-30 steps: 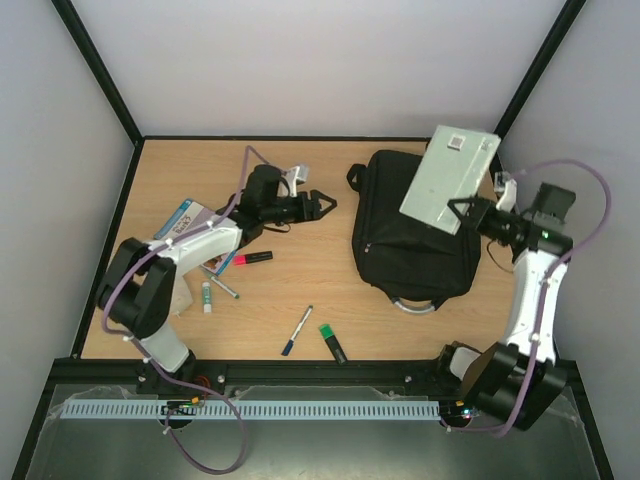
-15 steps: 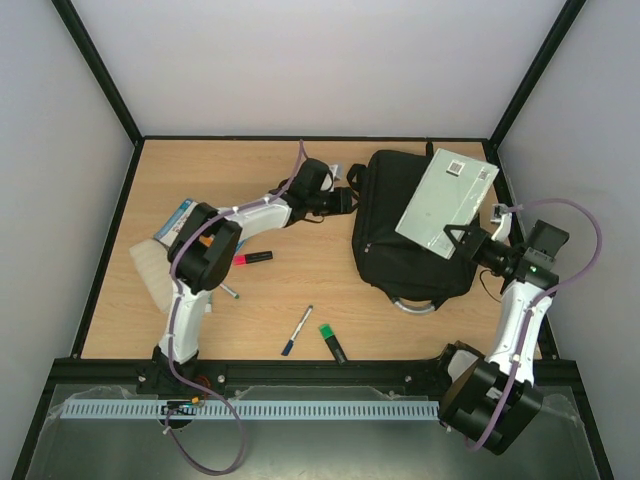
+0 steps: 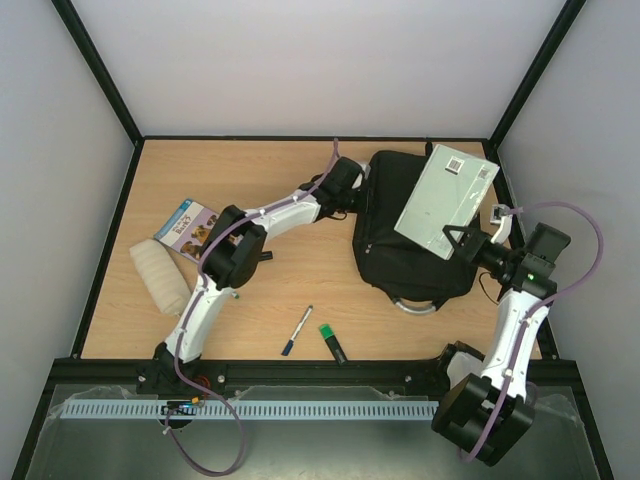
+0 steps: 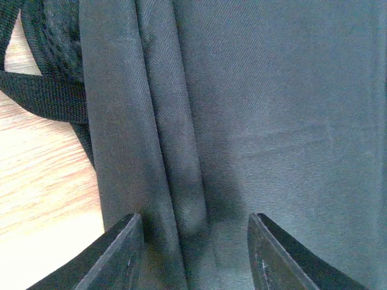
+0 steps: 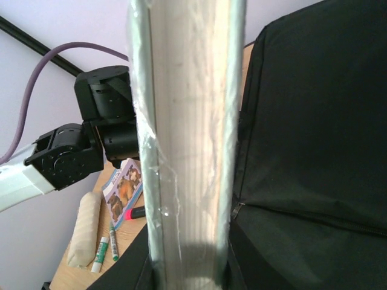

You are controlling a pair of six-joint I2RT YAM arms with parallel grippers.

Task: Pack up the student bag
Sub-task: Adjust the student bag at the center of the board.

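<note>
The student bag [image 3: 405, 255] lies flat on the right half of the table, black, its silvery-grey loop handle [image 3: 415, 303] toward the near edge. My left gripper [image 3: 358, 193] reaches the bag's far left edge by a black strap [image 4: 42, 93]. In the left wrist view the left gripper [image 4: 196, 225] stands open, its fingers [image 4: 121, 254] on either side of a raised fold of the bag's fabric [image 4: 181, 151] without pressing it. My right gripper [image 3: 462, 240] is shut on a pale green plastic-wrapped book [image 3: 447, 198], held tilted above the bag's right side. In the right wrist view the book's edge [image 5: 187, 139] runs upright.
A booklet with dog pictures [image 3: 187, 228] and a cream roll [image 3: 160, 277] lie at the left. A blue pen [image 3: 297, 330] and a green marker [image 3: 332, 342] lie near the front edge. A pink highlighter [image 5: 134, 212], a glue stick [image 5: 100, 254] and a green pen [image 5: 113, 244] lie by the booklet.
My left arm has stretched right from the table's middle to the bag's left edge, and its jaws have narrowed. The right arm shifted the book slightly toward the near edge over the bag.
</note>
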